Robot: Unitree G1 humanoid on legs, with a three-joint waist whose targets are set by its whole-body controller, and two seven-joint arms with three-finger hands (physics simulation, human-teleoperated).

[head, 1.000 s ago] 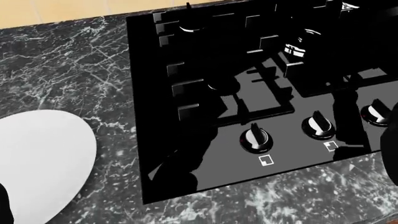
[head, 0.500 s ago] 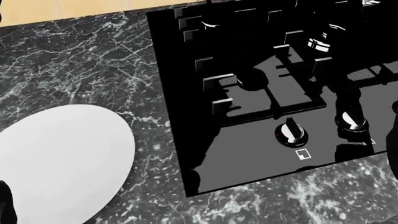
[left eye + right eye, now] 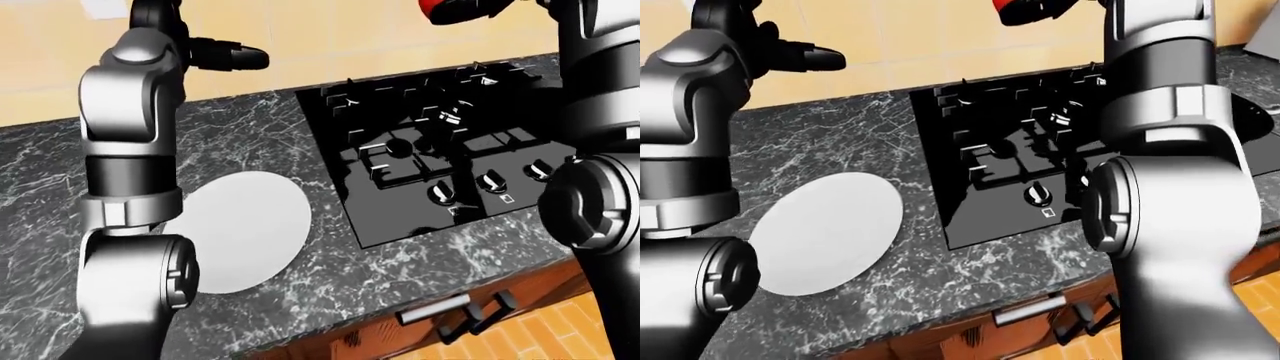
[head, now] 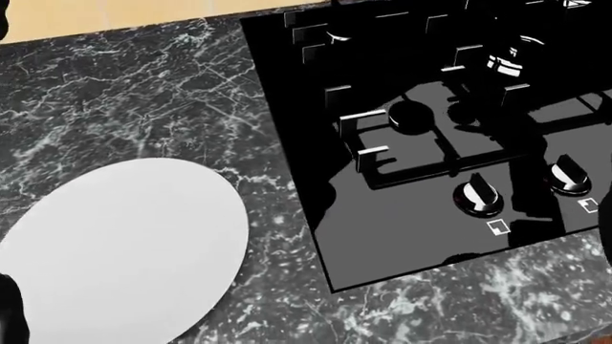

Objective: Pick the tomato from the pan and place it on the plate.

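Observation:
A red tomato shows at the top edge of the left-eye view, high above the black stove. My right hand is shut on it, and both are partly cut off by the edge. The tomato also shows in the right-eye view. The white plate lies empty on the dark marble counter, left of the stove. My left hand is raised above the counter, open and empty, fingers pointing right. A pan is partly in view.
The stove has black grates and three silver knobs near its lower edge. The counter edge runs below, with a drawer handle under it. My right arm fills the right side of the right-eye view.
The whole head view has shifted: plate and stove slid to the right in the picture, so the camera has turned left. More of the plate shows now.

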